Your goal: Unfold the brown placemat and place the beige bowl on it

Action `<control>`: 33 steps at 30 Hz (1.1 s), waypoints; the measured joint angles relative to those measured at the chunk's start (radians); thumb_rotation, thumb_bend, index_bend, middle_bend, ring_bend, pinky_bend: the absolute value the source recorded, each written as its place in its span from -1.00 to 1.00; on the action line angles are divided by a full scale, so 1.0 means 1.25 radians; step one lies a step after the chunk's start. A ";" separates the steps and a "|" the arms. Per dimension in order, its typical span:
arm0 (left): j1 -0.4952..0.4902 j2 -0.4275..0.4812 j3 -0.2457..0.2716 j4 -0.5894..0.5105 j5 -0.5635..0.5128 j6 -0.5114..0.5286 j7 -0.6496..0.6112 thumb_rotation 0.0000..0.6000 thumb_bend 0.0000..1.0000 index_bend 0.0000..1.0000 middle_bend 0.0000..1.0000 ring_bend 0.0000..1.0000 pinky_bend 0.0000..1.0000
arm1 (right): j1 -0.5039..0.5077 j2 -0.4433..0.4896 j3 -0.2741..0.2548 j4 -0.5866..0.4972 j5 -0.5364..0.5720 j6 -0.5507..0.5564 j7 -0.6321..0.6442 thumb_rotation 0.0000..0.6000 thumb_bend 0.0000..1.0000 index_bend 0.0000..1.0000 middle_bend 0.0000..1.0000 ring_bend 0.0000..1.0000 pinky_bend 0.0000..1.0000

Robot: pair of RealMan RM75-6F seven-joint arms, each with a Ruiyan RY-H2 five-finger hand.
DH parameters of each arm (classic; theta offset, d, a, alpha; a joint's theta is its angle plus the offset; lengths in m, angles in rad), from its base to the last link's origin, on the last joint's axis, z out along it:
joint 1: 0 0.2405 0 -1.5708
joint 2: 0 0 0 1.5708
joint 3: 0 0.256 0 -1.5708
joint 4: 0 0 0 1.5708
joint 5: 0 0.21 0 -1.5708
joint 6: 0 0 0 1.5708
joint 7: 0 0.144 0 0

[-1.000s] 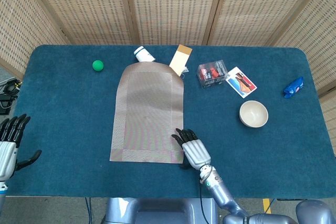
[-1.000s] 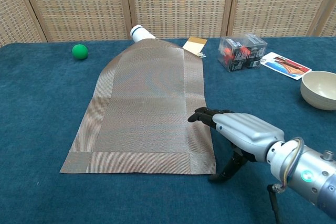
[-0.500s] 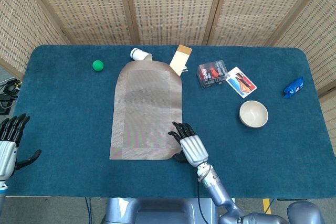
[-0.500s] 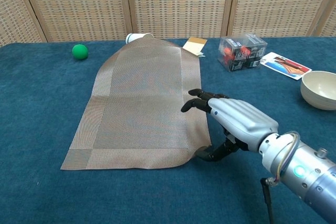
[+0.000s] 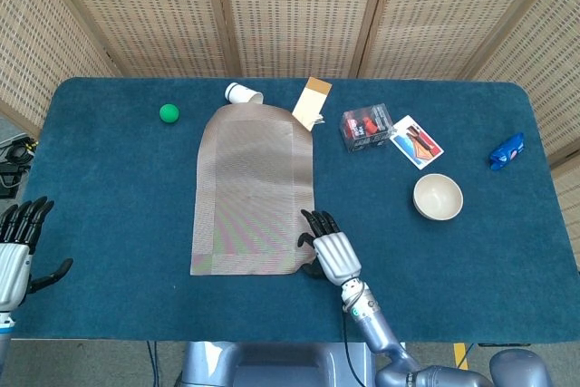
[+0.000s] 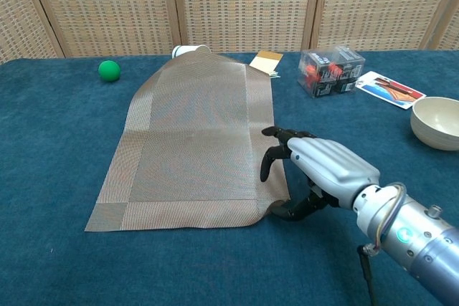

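The brown placemat (image 5: 253,190) lies open down the middle of the blue table (image 5: 109,188), and its near right corner has just changed: a second ago that corner lay flat, now it is lifted and curled inward, so the mat's near edge has pulled a little to the left. That looks like a last tug to square the mat, which reads as the unfolding being all but done. The right hand (image 6: 315,170) is at that corner, fingers curled down over the edge and thumb hooked underneath; it seems not yet to pinch the raised corner, though the exact contact is partly hidden. The beige bowl (image 5: 438,197) sits well apart on the right of the table, upright, untouched, its placing not yet begun. The left hand (image 5: 20,246) hangs off the table's near left edge, fingers spread, holding nothing. Farther back, a green ball (image 5: 169,113), a white cup (image 5: 241,93) on its side touching the mat's far edge, a tan card (image 5: 311,102), a clear box (image 5: 365,126), a picture card (image 5: 416,141) and a blue object (image 5: 507,150).
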State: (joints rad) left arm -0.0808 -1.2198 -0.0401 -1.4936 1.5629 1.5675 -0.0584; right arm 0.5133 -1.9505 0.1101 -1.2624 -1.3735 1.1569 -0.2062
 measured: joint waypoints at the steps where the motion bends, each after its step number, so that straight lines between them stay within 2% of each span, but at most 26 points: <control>1: 0.000 0.000 0.000 0.000 -0.001 0.000 0.000 1.00 -0.53 -1.00 -1.00 -1.00 -1.00 | 0.000 -0.002 0.001 0.003 -0.002 0.001 0.004 1.00 -0.16 0.07 -0.61 -0.91 -1.00; 6: 0.000 0.001 -0.001 -0.001 -0.002 -0.002 -0.002 1.00 -0.53 -1.00 -1.00 -1.00 -1.00 | -0.001 -0.009 0.002 0.015 -0.004 0.000 0.009 1.00 -0.13 0.13 -0.58 -0.88 -1.00; 20: -0.001 0.000 -0.001 0.000 -0.003 -0.004 -0.001 1.00 -0.53 -1.00 -1.00 -1.00 -1.00 | -0.007 -0.010 0.003 0.010 -0.004 0.001 0.013 1.00 0.19 0.20 -0.55 -0.84 -1.00; 33: -0.001 0.000 0.000 -0.001 0.000 -0.003 -0.001 1.00 -0.53 -1.00 -1.00 -1.00 -1.00 | -0.021 0.006 -0.006 -0.015 -0.003 0.006 -0.007 1.00 0.25 0.22 -0.55 -0.84 -1.00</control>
State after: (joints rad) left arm -0.0818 -1.2194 -0.0395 -1.4946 1.5633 1.5640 -0.0599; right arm 0.4873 -1.9428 0.1024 -1.2814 -1.3776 1.1639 -0.2152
